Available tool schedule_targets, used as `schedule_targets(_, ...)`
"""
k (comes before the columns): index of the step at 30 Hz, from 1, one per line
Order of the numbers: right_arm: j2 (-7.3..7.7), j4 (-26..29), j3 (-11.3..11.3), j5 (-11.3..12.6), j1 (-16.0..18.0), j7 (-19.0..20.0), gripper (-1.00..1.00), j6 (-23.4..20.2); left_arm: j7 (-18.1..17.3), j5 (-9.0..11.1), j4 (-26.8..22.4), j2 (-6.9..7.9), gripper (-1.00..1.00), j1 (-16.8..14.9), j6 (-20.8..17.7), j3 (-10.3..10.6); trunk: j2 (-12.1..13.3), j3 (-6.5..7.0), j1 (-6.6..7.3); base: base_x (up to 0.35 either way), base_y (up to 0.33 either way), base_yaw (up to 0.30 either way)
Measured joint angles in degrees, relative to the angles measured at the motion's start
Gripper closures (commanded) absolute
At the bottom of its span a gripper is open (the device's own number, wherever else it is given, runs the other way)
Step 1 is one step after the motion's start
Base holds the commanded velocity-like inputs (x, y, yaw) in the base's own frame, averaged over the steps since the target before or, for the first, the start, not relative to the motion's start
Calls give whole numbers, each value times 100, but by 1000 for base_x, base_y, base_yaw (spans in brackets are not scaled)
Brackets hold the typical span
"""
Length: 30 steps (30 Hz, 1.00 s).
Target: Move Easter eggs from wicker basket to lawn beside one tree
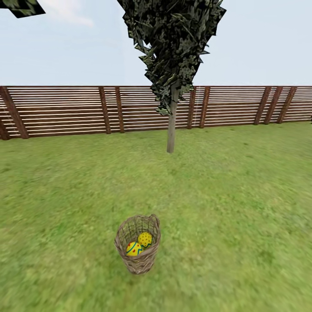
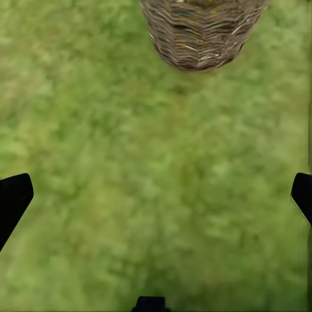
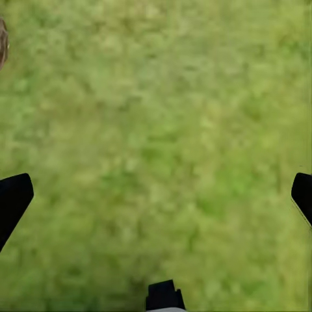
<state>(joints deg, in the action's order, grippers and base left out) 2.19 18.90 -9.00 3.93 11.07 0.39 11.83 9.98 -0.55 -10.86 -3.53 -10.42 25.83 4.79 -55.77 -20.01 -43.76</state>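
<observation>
The wicker basket point(image 1: 138, 245) stands upright on the lawn point(image 1: 225, 208), low in the middle of the head view. Two yellow Easter eggs lie inside it: one with red dots point(image 1: 145, 238), one with a blue-green zigzag point(image 1: 133, 249). In the left wrist view the basket's woven wall point(image 2: 201, 32) sits ahead of my left gripper point(image 2: 156, 195), which is open over bare grass. My right gripper point(image 3: 156, 195) is open too, above grass, with a sliver of the basket point(image 3: 2, 42) at the picture's edge. The thick-trunked tree is out of view.
A thin-stemmed dark cypress-like tree point(image 1: 172, 125) rises from the grass well beyond the basket. Behind it a brown slatted wooden fence point(image 1: 65, 110) runs the width of the garden. Open grass lies all around the basket.
</observation>
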Motion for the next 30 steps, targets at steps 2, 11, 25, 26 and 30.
schedule_targets(2, 0, 3, 0, -2, 2, 0, -100, 0, 0, 0, 0, 0, -100, 0, -2, 0, 0, 0, 0, 246, -193, 8)
schedule_targets(11, -1, -4, 9, 6, 6, -1, -100, -4, 2, 7, -5, -10, -100, 1, 5, 1, 0, 0, -3, 118, -95, 67)
schedule_targets(25, 0, -23, 9, 5, 4, -3, -100, -8, 1, 5, -11, -31, -100, 1, 4, 0, 0, 0, -3, 0, -39, 277)
schedule_targets(26, 0, -23, 9, 5, 5, -2, -100, -8, 1, 3, -11, -33, -100, 1, 4, 0, 0, 0, -3, 0, -238, 284)
schedule_targets(30, -4, -25, 8, 5, 6, -1, -100, -8, 0, 2, -10, -34, -100, 1, 4, 0, 0, 0, -3, 0, -277, 284)
